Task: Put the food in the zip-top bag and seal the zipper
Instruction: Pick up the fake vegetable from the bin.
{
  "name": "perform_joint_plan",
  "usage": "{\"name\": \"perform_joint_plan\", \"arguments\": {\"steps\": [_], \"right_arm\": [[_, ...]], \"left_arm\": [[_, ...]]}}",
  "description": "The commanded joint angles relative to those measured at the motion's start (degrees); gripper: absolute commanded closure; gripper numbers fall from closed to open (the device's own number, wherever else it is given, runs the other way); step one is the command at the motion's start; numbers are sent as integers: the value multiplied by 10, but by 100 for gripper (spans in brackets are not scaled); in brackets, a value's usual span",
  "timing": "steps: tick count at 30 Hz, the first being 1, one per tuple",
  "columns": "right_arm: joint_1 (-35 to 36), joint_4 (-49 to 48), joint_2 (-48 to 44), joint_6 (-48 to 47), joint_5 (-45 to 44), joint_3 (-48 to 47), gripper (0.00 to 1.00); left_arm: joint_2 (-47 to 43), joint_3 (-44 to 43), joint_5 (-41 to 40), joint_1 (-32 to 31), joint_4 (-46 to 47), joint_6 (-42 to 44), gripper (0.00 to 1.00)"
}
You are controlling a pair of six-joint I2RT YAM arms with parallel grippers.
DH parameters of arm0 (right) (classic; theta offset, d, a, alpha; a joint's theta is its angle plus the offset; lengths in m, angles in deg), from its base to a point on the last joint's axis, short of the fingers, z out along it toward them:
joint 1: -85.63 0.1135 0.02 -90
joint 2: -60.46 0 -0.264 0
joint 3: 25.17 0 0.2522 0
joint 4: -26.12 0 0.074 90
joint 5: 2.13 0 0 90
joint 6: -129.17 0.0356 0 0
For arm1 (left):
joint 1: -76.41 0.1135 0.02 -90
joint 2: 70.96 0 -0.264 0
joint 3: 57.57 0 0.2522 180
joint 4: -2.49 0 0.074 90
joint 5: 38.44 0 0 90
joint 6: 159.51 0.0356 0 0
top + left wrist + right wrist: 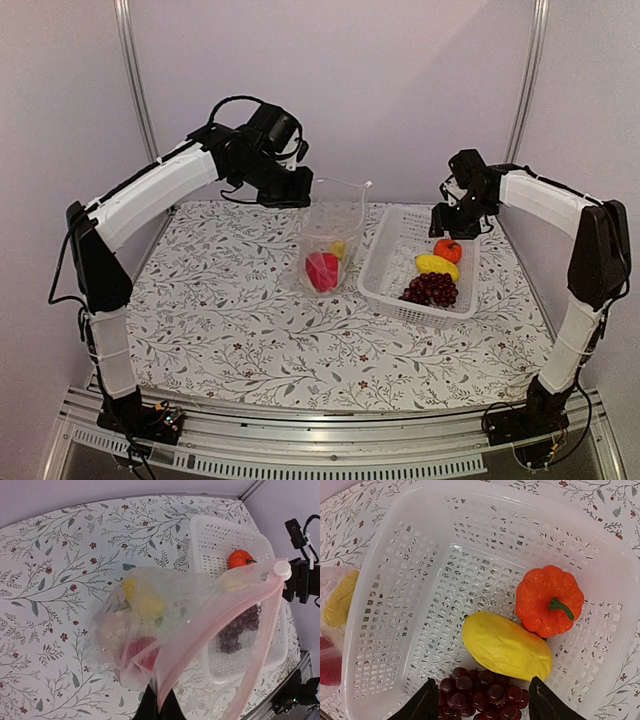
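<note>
I see my left gripper (pixel 302 195) pinched shut on the bag (pixel 335 218), held up just left of the basket (pixel 392 248), red pepper (pixel 322 270) inside it, right gripper (pixel 482 702) apart over the basket's grapes (pixel 432 289), yellow piece (pixel 506 646), orange fruit (pixel 549 600)

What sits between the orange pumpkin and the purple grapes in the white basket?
A yellow fruit lies there, against both the pumpkin and the grapes; the right wrist view shows it clearly.
</note>
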Motion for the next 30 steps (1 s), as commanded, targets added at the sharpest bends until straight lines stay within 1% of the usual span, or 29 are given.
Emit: {"name": "perform_joint_plan", "arguments": {"steps": [1,7,11,20,30], "right_arm": [[-7,23,42,-21,-31,-47,40],[-15,31,89,-32,-59,-84,40],[-28,42,120,-28,-56,-105,39],[-43,43,150,-32,-59,-131,37],[-46,53,193,-33,-64,-159,28]], "left_arm": [[-11,-5,22,11,15,-4,100],[-9,4,19,13,21,-4,100],[-7,-4,24,14,21,-2,100],[-13,-3,21,18,19,10,100],[-15,4,26,21,24,13,100]]}}
